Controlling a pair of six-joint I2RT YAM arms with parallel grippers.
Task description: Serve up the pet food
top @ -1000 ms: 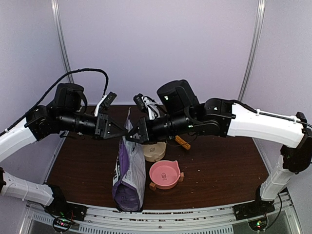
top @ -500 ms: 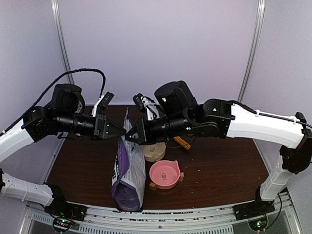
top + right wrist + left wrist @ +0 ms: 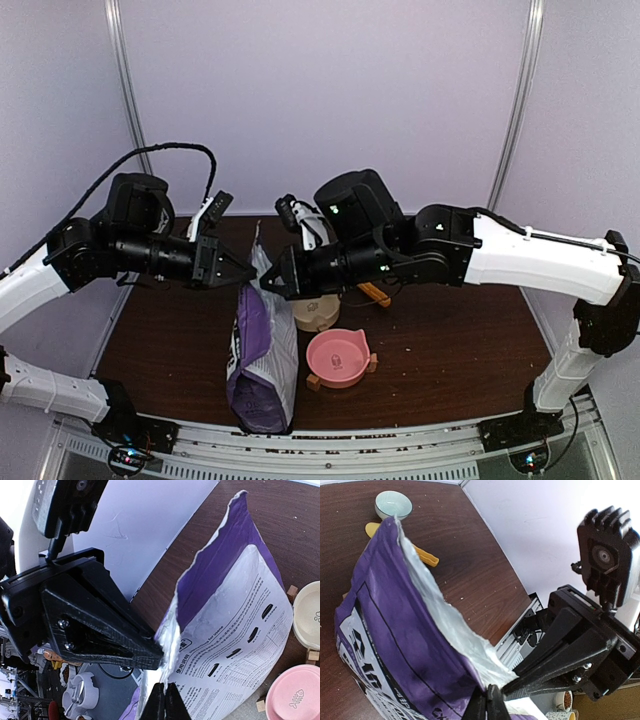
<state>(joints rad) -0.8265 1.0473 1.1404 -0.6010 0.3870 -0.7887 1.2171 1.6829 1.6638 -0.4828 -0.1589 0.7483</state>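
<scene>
At mid-table: the bag stands upright, nipped at its top by both arms
Left gripper has fingers pressed together on the bag's upper edge; right gripper is closed on the same edge from the other side, tips almost meeting. The right arm hangs over the cream bowl and partly hides it; the pink bowl is in front of it, just right of the bag, its inside showing only a fish print. Yellow scoop lies behind the bowls; pale blue bowl is beyond the bag. Pet food cannot be seen: of the bag's inside only the silver lining shows
</scene>
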